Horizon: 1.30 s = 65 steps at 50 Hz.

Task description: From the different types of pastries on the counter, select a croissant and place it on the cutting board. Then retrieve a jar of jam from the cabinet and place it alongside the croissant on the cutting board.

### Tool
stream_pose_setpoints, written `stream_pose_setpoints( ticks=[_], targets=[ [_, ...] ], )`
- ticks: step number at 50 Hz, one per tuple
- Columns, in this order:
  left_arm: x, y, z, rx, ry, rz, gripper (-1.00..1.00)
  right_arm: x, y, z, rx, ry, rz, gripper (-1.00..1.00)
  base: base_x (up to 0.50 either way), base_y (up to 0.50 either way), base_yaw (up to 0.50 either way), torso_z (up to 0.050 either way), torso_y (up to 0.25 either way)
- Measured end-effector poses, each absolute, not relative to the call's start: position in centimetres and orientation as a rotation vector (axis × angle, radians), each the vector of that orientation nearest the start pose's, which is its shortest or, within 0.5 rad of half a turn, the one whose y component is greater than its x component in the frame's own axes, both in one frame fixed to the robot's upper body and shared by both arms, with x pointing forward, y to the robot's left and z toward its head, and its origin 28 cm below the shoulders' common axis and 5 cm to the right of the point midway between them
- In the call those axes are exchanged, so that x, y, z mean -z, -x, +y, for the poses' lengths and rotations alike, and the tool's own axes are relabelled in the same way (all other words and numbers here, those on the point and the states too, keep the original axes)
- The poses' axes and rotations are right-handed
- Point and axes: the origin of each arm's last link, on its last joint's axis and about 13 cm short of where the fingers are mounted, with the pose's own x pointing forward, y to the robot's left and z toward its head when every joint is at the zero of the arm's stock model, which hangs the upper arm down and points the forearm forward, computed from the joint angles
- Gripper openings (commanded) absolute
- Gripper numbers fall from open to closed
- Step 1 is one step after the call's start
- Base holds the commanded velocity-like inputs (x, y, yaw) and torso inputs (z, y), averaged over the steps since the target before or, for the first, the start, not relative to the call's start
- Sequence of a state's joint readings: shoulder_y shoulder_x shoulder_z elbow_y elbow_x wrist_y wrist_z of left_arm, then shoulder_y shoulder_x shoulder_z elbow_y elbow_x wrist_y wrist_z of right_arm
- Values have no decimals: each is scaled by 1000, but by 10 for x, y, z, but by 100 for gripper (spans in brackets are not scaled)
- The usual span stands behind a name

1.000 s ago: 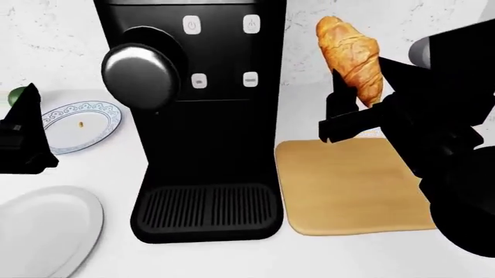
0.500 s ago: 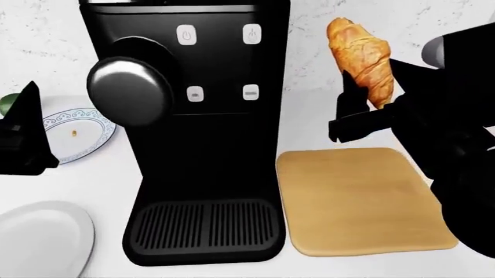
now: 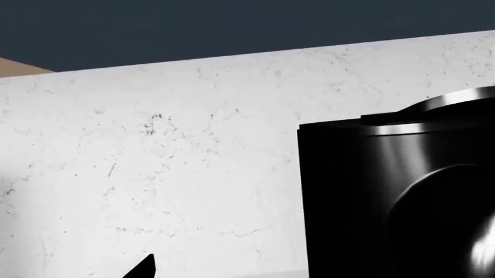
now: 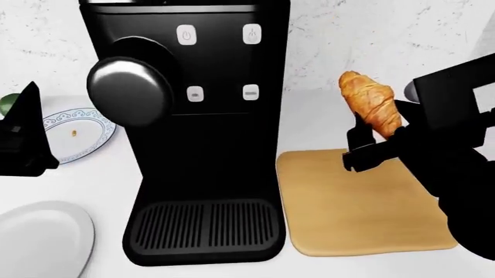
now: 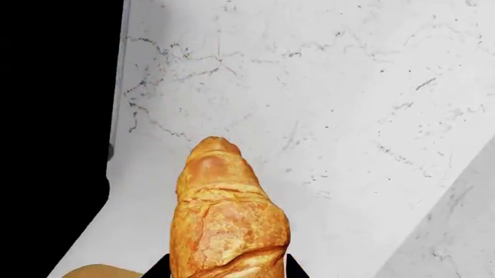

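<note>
The right black gripper (image 4: pixel 370 146) is squeezing the golden-brown ridged croissant (image 4: pixel 371 103) by its lower end, so the roll sticks up and leans a little. It hangs in the air above the far edge of the light tan wooden cutting board (image 4: pixel 352 202) and does not touch it. The board lies flat on the plain white counter (image 4: pixel 108 174), just beside the big black coffee machine (image 4: pixel 189 116). The left black gripper (image 4: pixel 23 136) is near the round white plate with a blue pattern (image 4: pixel 77 133), but I cannot tell if it is open or closed. A plain white plate (image 4: pixel 39 234) sits in the near corner.
</note>
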<state>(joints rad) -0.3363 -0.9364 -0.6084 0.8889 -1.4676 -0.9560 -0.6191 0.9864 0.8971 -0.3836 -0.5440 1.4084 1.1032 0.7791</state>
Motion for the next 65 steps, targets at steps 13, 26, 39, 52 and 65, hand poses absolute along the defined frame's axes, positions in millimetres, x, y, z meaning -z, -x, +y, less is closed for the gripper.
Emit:
stream_pose_setpoints(
  ticks=[13,26,39,52,65],
  targets=[
    [-273,-148,307,-27,-104,-281,100,-248,-225,-161,-102,349,179,-100,0,0,0,0,0],
    [-273,-148,306,-31,-106,-281,100,-237,-222,-158,-193,372,234,-100,0,0,0,0,0],
    [-273,-149,306,-33,-106,-279,100,-231,-218,-154,-286,381,263,-100,0,0,0,0,0],
    [-273,-148,307,-33,-106,-278,100,-227,-216,-150,-353,391,281,-100,0,0,0,0,0],
    [-273,-148,307,-35,-105,-279,100,-221,-218,-148,-369,398,306,-100,0,0,0,0,0]
  ],
)
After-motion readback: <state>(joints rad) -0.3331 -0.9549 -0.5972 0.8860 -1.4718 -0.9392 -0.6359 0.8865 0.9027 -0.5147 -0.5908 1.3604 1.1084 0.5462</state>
